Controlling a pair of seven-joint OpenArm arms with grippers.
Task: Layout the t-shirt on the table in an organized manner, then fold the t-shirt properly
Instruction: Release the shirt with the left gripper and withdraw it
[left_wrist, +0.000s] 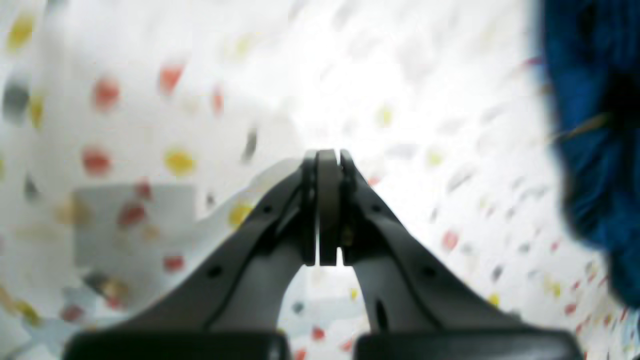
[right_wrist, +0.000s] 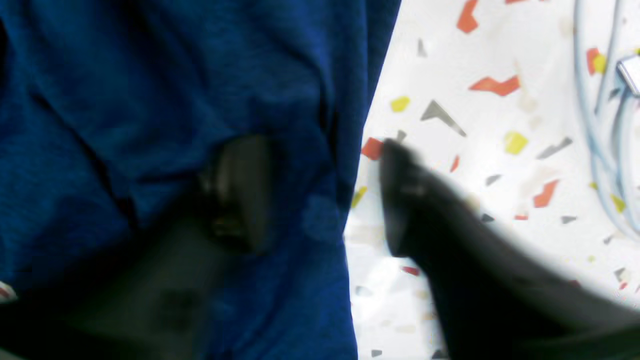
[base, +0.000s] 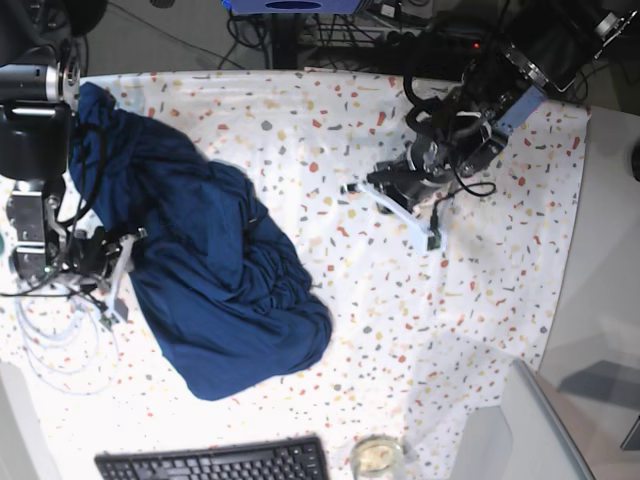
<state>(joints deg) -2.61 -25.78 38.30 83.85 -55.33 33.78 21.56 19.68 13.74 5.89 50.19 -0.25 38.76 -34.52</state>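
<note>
The navy-blue t-shirt (base: 215, 290) lies in a crumpled heap on the left half of the speckled table (base: 450, 320). My right gripper (base: 118, 278) is at the heap's left edge. In the right wrist view it (right_wrist: 320, 195) is open and straddles the t-shirt's (right_wrist: 150, 90) edge: one finger (right_wrist: 240, 190) rests on the fabric, the other (right_wrist: 405, 200) over the bare table (right_wrist: 475, 150). My left gripper (base: 390, 205) hovers over bare cloth right of the shirt. It (left_wrist: 327, 155) is shut with nothing between its fingers, and a strip of t-shirt (left_wrist: 595, 150) shows at that view's right edge.
A black keyboard (base: 215, 462) and a small glass jar (base: 377, 457) sit at the front edge. Pale cables (base: 50, 340) lie by the right arm's base, also seen as cables (right_wrist: 595, 125) in the wrist view. A plain grey surface (base: 520, 430) borders the front right corner.
</note>
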